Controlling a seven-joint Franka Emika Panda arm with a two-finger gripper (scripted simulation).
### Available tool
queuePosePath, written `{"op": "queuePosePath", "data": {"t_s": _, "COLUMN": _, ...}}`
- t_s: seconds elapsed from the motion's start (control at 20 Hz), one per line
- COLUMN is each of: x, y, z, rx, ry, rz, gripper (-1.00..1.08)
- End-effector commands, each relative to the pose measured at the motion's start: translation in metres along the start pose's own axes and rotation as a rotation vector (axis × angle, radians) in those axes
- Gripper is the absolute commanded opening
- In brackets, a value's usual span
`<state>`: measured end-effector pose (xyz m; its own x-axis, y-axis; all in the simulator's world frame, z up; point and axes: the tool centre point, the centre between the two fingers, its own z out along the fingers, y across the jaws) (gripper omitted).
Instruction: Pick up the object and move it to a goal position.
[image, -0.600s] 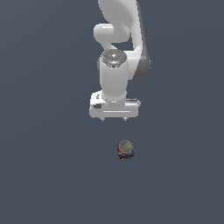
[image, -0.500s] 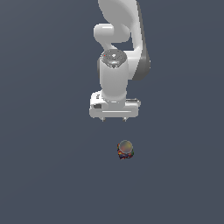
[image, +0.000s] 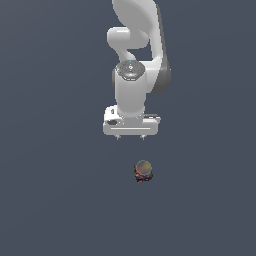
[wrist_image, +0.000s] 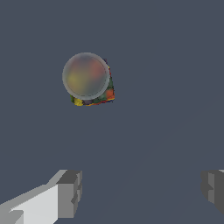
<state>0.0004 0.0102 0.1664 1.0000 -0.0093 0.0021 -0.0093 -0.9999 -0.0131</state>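
The object (image: 143, 171) is a small round can with a greyish-tan top and a dark body speckled red, blue and orange. It stands upright on the dark grey floor, nearer the camera than the arm in the exterior view. In the wrist view the object (wrist_image: 89, 79) shows from above. My white gripper (image: 130, 137) hangs above the floor, apart from the can and slightly toward the exterior view's left of it. Its fingers (wrist_image: 68, 192) stand wide apart with nothing between them.
The white arm (image: 137, 47) rises behind the gripper toward the top of the exterior view. The floor (image: 55, 190) is a plain dark grey surface with no other objects or edges in view.
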Motion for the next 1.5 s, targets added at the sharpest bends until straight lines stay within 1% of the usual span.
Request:
{"op": "queuePosePath", "data": {"t_s": 0.0, "x": 0.000, "y": 0.000, "z": 0.000, "rx": 0.000, "ry": 0.000, "rz": 0.000, "gripper": 1.00}}
{"op": "queuePosePath", "data": {"t_s": 0.2, "x": 0.004, "y": -0.002, "z": 0.001, "rx": -0.001, "ry": 0.000, "rz": -0.006, "gripper": 1.00}}
{"op": "queuePosePath", "data": {"t_s": 0.45, "x": 0.015, "y": -0.007, "z": 0.006, "rx": -0.004, "ry": 0.000, "rz": -0.027, "gripper": 1.00}}
{"op": "queuePosePath", "data": {"t_s": 0.7, "x": 0.033, "y": -0.016, "z": 0.015, "rx": -0.007, "ry": -0.001, "rz": -0.061, "gripper": 1.00}}
{"op": "queuePosePath", "data": {"t_s": 1.1, "x": 0.069, "y": -0.038, "z": 0.038, "rx": -0.012, "ry": -0.003, "rz": -0.133, "gripper": 1.00}}
{"op": "queuePosePath", "data": {"t_s": 1.45, "x": 0.088, "y": -0.051, "z": 0.053, "rx": -0.013, "ry": -0.003, "rz": -0.174, "gripper": 1.00}}
